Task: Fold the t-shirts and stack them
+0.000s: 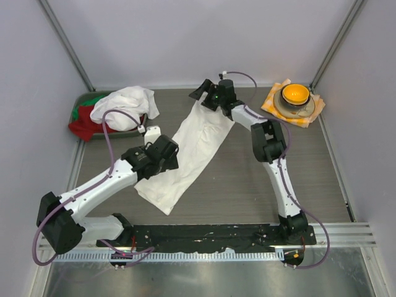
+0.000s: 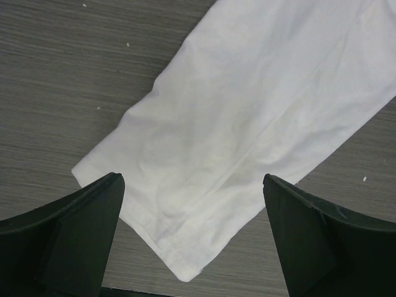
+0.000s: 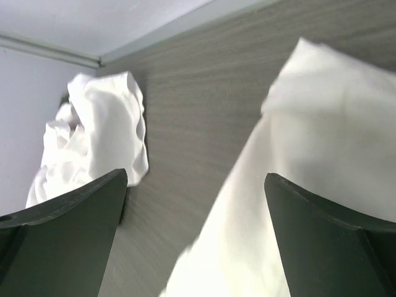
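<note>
Table [image 1: 247,185]: I see the long t-shirt [image 1: 192,148] lying mid-table as a diagonal strip | crumpled t-shirt [image 1: 124,106] heaped on far-left bin [image 1: 83,99] | left gripper [image 2: 192,179] wide, empty, above strip's near end | right gripper [image 3: 195,176] wide, empty, over far end | my worry: pinching only the top layer peels the fold open.

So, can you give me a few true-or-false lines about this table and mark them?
A long white shirt lies flat on the table. True.
The left claw and right claw are both open. True.
The orange bowl sits at the far left. False: it sits far right, on a checked cloth.
The crumpled shirt is stacked on the long one. False: it lies apart, far left, over red and green clothes.
</note>
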You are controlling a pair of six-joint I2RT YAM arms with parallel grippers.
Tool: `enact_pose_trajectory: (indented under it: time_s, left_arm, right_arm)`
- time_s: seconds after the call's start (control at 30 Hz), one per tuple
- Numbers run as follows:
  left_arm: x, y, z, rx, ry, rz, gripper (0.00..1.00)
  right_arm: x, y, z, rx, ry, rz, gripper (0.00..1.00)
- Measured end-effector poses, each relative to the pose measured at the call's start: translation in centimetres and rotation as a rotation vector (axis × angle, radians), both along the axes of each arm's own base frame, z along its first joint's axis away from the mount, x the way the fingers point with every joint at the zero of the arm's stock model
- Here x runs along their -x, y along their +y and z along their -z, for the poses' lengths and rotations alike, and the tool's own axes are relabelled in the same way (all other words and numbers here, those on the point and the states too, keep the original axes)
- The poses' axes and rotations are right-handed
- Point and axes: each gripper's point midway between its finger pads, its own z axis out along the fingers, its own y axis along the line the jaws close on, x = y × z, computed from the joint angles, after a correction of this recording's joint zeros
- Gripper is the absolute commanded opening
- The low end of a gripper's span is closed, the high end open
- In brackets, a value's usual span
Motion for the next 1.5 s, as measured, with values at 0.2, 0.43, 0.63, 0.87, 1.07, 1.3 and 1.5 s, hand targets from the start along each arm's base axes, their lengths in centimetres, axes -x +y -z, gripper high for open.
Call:
enact_pose_trajectory:
  time_s: [0.2, 0.43, 0.63, 0.87, 1.07, 1.3, 1.5]
  left_arm:
    - [1.3, -0.8, 4.1, 0.048, 0.070, 0.032, 1.00]
    - [4.6, -0.7, 9.8, 0.095, 0.198, 0.055, 1.00]
    - [5.9, -1.8, 11.0, 0.174, 0.219, 0.076, 1.00]
    - [8.5, -3.8, 11.7, 0.248, 0.202, 0.131, 1.00]
    - [12.1, -7.7, 11.5, 0.309, 0.170, 0.214, 1.00]
    - [15.1, -12.7, 11.8, 0.229, 0.165, 0.308, 1.00]
    - [16.3, -18.8, 11.7, 0.183, 0.180, 0.395, 1.00]
  right_arm:
    - [6.2, -4.2, -13.4, 0.118, -0.152, 0.020, 1.00]
    - [18.5, -12.0, -40.5, 0.112, -0.646, 0.187, 1.00]
    - [22.8, -15.0, -39.9, 0.178, -0.612, 0.241, 1.00]
    - [22.1, -15.6, -25.2, 0.387, -0.260, 0.188, 1.00]
    - [23.0, -17.0, -22.6, 0.473, -0.180, 0.205, 1.00]
    - [24.2, -18.6, -23.0, 0.517, -0.167, 0.244, 1.00]
    - [25.2, -20.0, -20.8, 0.589, -0.106, 0.263, 1.00]
